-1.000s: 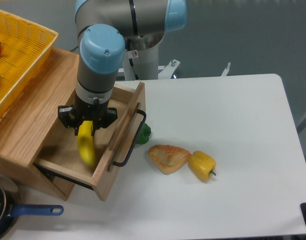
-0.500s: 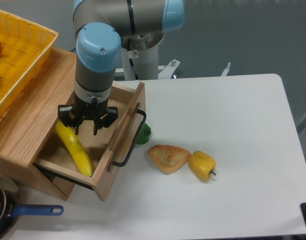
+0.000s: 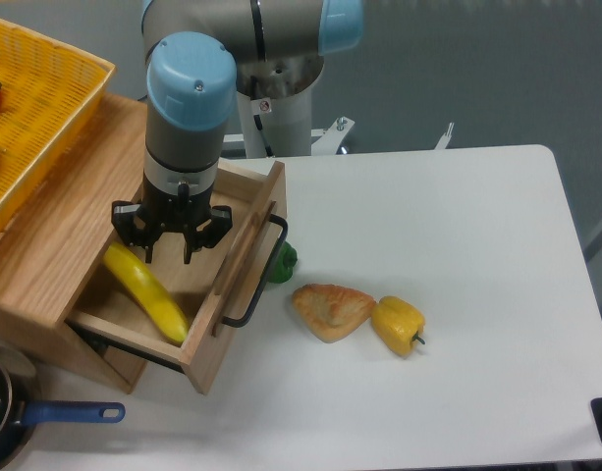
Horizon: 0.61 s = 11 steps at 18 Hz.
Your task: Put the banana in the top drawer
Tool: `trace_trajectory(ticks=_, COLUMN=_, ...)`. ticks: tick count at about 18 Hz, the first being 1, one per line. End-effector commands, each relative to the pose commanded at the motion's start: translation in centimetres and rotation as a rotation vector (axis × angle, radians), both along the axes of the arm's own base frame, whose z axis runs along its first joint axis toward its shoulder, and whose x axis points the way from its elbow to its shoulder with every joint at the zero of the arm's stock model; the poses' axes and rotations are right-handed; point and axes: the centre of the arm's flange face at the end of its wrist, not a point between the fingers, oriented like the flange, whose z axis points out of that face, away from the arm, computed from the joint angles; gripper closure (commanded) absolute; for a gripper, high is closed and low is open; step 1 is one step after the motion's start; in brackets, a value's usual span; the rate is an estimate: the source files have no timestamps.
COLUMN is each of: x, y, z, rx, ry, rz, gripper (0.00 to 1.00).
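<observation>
The banana is long and bright yellow. It lies on the floor of the open top drawer, slanting from upper left to lower right. The drawer is a light-oak box with a black bar handle, pulled out of the wooden cabinet. My gripper hangs over the drawer just above the banana's upper end. Its fingers are spread and hold nothing.
A yellow mesh basket sits on the cabinet at the upper left. A green pepper lies by the drawer front. A pastry and a yellow bell pepper lie on the white table. A blue-handled pan is at the lower left.
A second ago the banana hung upright in my shut gripper. It has since been let go and lies flat in the drawer. My gripper has opened and risen slightly.
</observation>
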Motion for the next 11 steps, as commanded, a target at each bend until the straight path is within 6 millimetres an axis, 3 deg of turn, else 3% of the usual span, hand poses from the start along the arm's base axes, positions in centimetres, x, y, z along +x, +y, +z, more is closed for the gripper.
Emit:
trace_trajectory(ticks=5, x=-0.1, y=-0.6, z=1.4, rx=0.020, ry=0.015, rz=0.006, gripper=0.47)
trace_trajectory(ticks=11, x=-0.3, y=-0.8, z=1.6, rx=0.021, ry=0.019, rz=0.011, gripper=0.46)
